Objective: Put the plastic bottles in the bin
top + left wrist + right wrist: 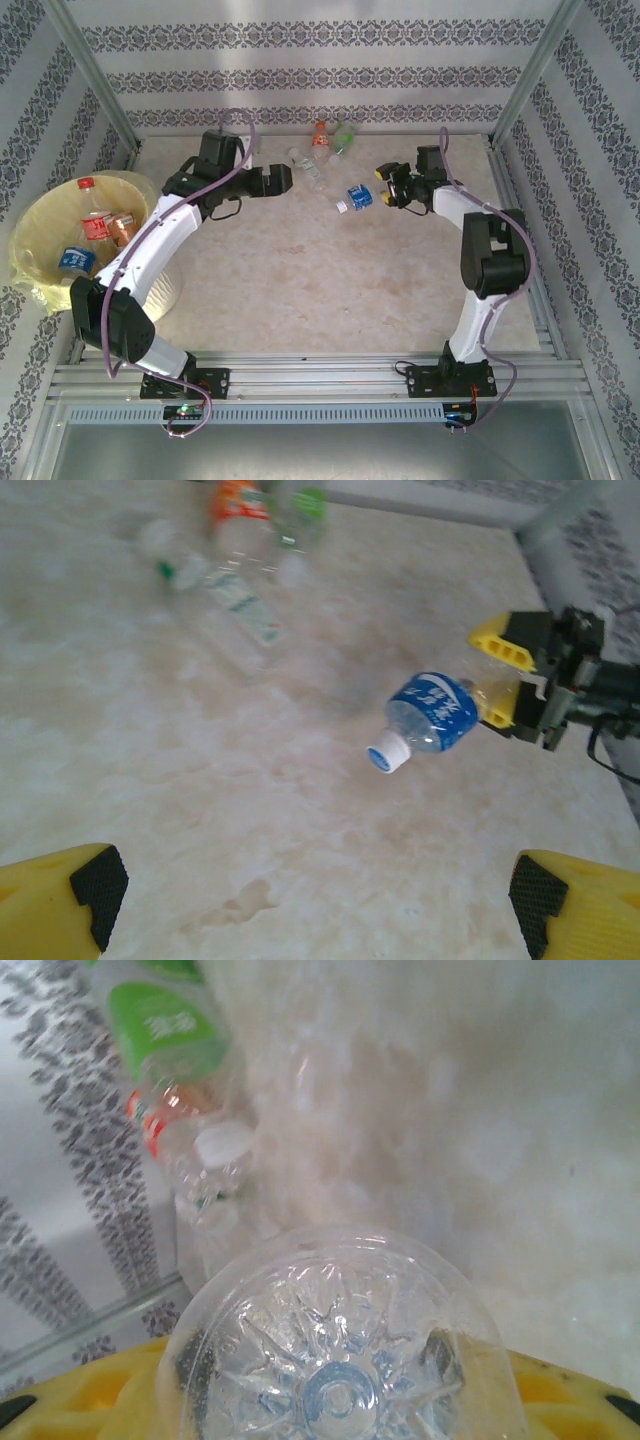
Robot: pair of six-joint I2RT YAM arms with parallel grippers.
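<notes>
Plainly, the right gripper point(385, 188) is clamped on the blue-labelled bottle point(358, 197), which sits over the middle of the table point(300, 290), a little right of centre and well apart from the bin point(40, 225) at the left edge. The yellow fingers point(500, 645) pinch the bottle at its base end, so the body juts out past the fingertips with the cap pointing toward the left arm. Seen from the right wrist, its clear, star-moulded bottom fills the gap between the two fingers point(580, 1395). The bottle hangs above the table.

The bottle is small and of clear plastic. It is wrapped in a blue label with white lettering and closed by a white cap with a blue ring.

The left gripper point(278, 180) hangs with its jaws spread wide and nothing between them, near the bottle's cap end but apart from it.

An orange-labelled bottle point(320, 135), a green-labelled bottle point(343, 140) and a clear bottle point(305, 165) lie close together near the back wall. Inside the bin lie a red-labelled bottle point(95, 220), an orange-tinted bottle point(123, 228) and a second blue-labelled one point(76, 261).
</notes>
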